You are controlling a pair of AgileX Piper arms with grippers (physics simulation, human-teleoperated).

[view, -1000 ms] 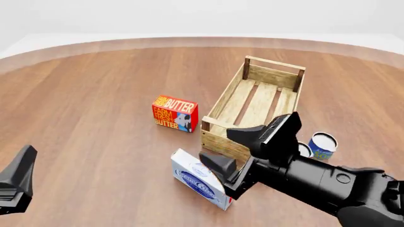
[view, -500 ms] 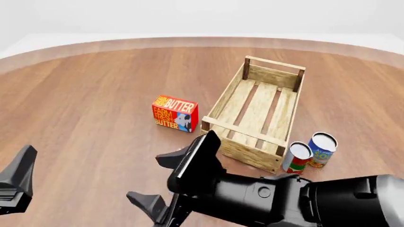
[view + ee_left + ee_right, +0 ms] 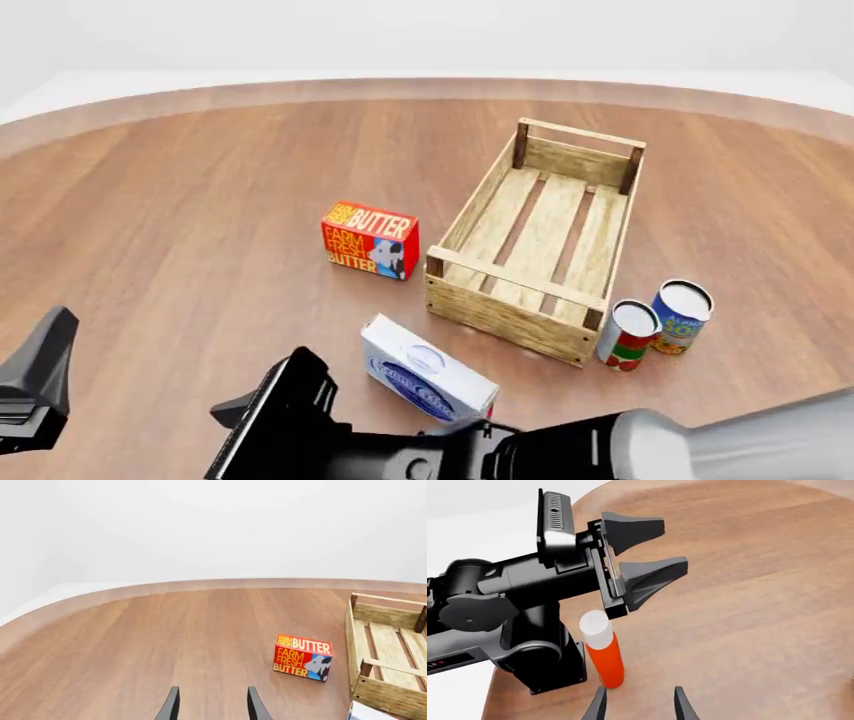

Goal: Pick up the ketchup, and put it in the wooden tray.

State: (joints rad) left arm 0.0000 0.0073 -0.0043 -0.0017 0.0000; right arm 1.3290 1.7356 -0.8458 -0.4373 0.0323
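The slim red-orange ketchup bottle with a white cap (image 3: 603, 652) shows only in the right wrist view, standing upright on the round wooden surface (image 3: 200, 200) close to its near-left edge, just beside the left arm's black base (image 3: 537, 650). The left gripper (image 3: 654, 550) hangs above and beyond the bottle, its jaws open with nothing between them. The right gripper (image 3: 637, 707) points toward the bottle, which stands just off its fingertips; its jaws are spread and empty too.

In the front view the long light-wood slatted tray (image 3: 541, 295) lies right of the surface's centre with nothing in it. A red-orange butter box (image 3: 370, 240) stands just left of the tray, and a white-and-blue carton (image 3: 424, 380) lies near the tray's near corner. A red-and-white can (image 3: 627, 335) and a blue can (image 3: 681, 316) stand touching each other by the tray's near-right corner.
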